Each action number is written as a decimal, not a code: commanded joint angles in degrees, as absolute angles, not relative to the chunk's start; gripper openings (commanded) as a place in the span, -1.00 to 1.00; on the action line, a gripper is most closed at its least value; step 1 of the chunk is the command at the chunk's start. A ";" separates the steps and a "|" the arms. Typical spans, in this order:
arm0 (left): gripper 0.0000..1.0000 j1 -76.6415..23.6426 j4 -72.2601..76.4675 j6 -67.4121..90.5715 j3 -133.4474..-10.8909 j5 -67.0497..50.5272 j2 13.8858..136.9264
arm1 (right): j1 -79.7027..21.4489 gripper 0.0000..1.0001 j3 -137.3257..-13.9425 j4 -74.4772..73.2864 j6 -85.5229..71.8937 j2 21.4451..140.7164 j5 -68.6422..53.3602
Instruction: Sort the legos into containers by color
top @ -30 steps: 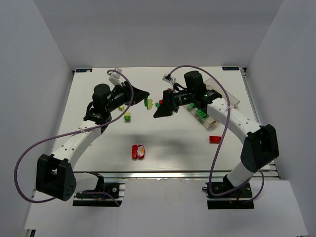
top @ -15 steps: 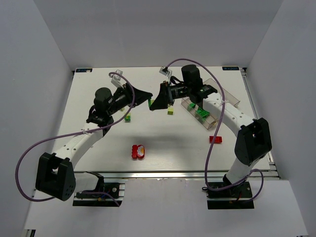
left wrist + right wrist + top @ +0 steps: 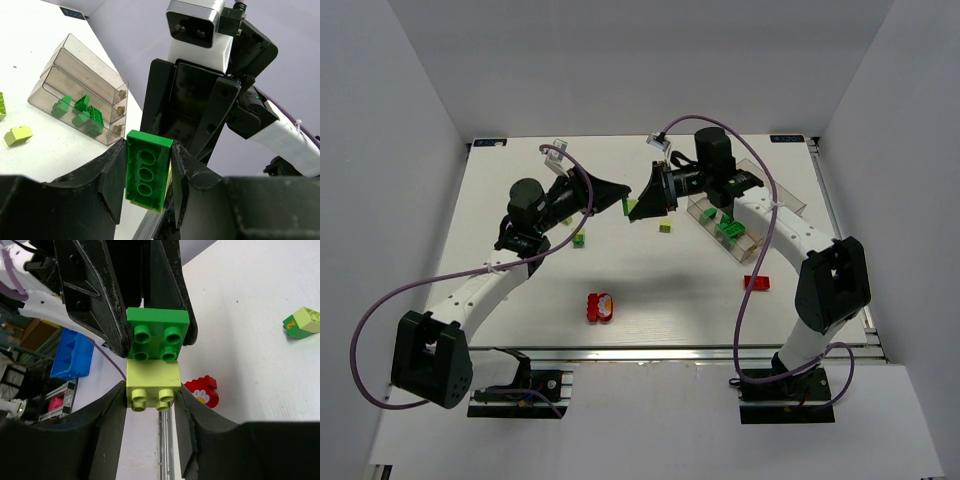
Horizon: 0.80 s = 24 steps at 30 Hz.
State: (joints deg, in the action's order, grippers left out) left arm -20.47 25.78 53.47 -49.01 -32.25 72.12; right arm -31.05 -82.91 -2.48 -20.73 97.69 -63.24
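White table (image 3: 660, 290); loose bricks, one tray.
Clear tray (image 3: 772, 192) at far right; red brick (image 3: 756, 283) just off its near end; flowered red brick (image 3: 600, 306) front centre; yellow-green brick (image 3: 665, 227) mid-table; green-yellow brick (image 3: 579, 238) further left.

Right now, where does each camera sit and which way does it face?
Top external: above and behind the bases, looking down on the table; both arms show.
Left wrist: faces the right arm and tray; own fingers clamp a green brick.
Right wrist: faces the left gripper; own fingers hold a pale brick.
Both wrist views share the green brick.
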 commanded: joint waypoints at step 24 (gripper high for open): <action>-1.00 -19.16 19.77 47.11 -48.95 -31.72 71.89 | -18.73 -1.00 -79.88 -12.12 -7.20 91.85 -61.68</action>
